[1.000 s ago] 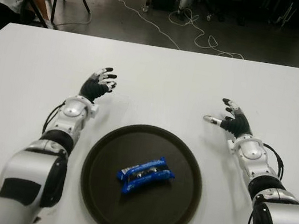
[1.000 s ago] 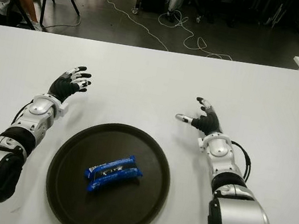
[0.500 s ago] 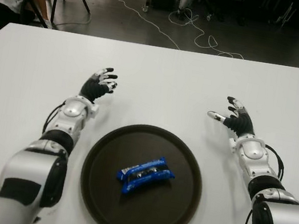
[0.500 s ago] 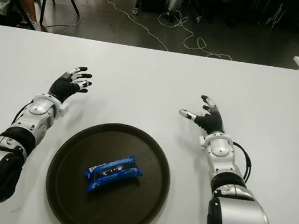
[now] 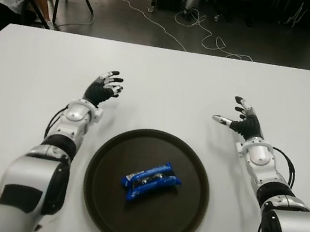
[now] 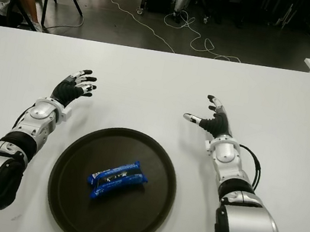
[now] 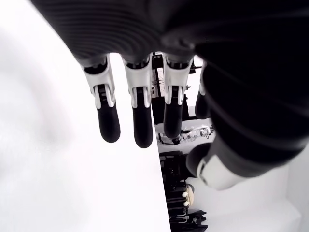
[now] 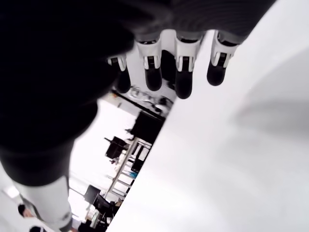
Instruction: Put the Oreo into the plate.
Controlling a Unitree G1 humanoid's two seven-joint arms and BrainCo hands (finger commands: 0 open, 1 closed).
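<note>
The right hand has drifted slightly farther from the robot over the last second, fingers spread and holding nothing; the left hand has barely moved, also released and empty; both sit on the far side of the plate, well apart from it, one to each side; this reads as a retreat, with the task apparently done. The plate holds one thing only: the Oreo, a blue pack lying slantwise near its middle.
</note>
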